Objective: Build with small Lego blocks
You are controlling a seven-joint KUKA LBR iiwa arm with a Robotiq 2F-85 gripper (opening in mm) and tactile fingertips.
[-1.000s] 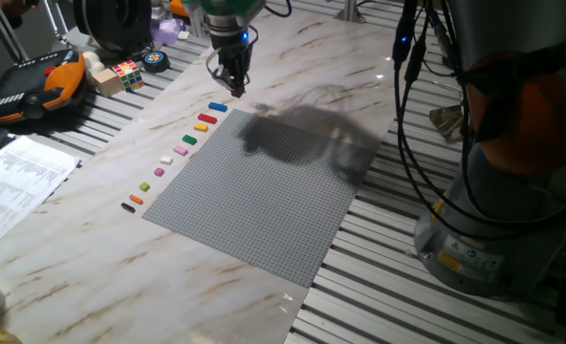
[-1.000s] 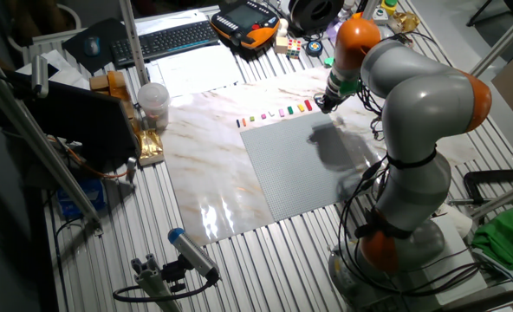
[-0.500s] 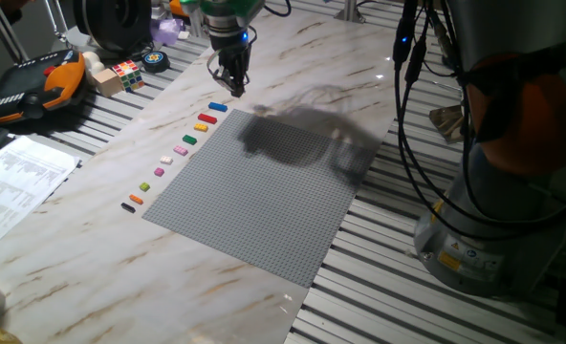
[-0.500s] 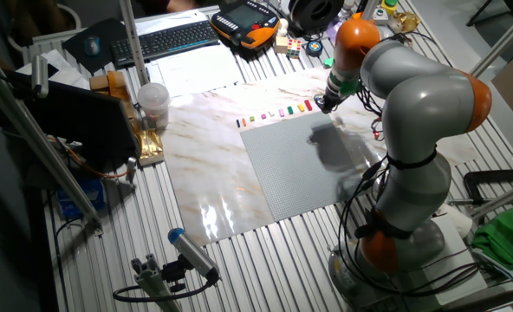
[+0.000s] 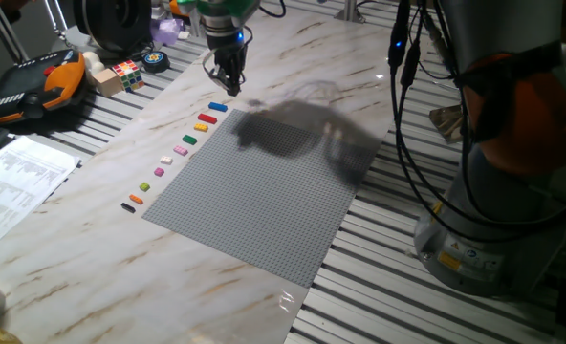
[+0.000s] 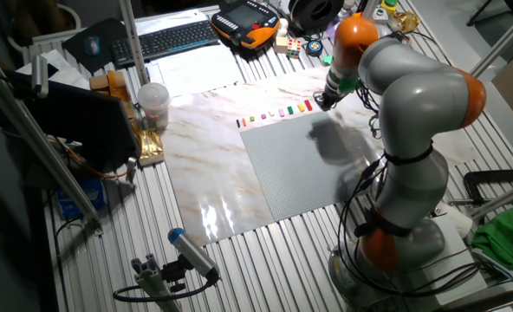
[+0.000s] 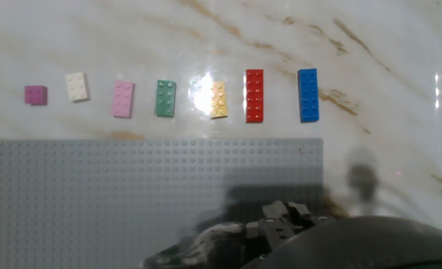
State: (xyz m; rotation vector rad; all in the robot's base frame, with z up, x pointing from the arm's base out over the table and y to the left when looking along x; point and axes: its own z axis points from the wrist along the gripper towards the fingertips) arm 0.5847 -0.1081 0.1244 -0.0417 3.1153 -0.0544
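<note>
The small Lego blocks lie in a row on the marble table along the far edge of the grey baseplate (image 5: 254, 196). In the hand view the row runs from the blue block (image 7: 307, 95) through red (image 7: 254, 96), yellow (image 7: 219, 99), green (image 7: 166, 98), pink (image 7: 123, 99) and white (image 7: 77, 86) to magenta (image 7: 35, 94). My gripper (image 5: 228, 86) hangs well above the table beyond the blue block (image 5: 218, 107), near the baseplate's corner. Its fingers look pressed together with nothing between them. Only a dark blur of the gripper (image 7: 281, 218) shows low in the hand view.
A multicoloured puzzle cube (image 5: 127, 73), an orange-and-black handset (image 5: 34, 86) and printed sheets (image 5: 15, 177) lie left of the marble table (image 5: 92, 258). A keyboard (image 6: 165, 39) and a plastic cup (image 6: 152, 102) stand further off. My arm's base (image 6: 395, 251) rises beside the baseplate (image 6: 300, 165).
My gripper has shifted slightly left and back, away from the baseplate corner, and its shadow on the plate moved with it. The blocks have not moved.
</note>
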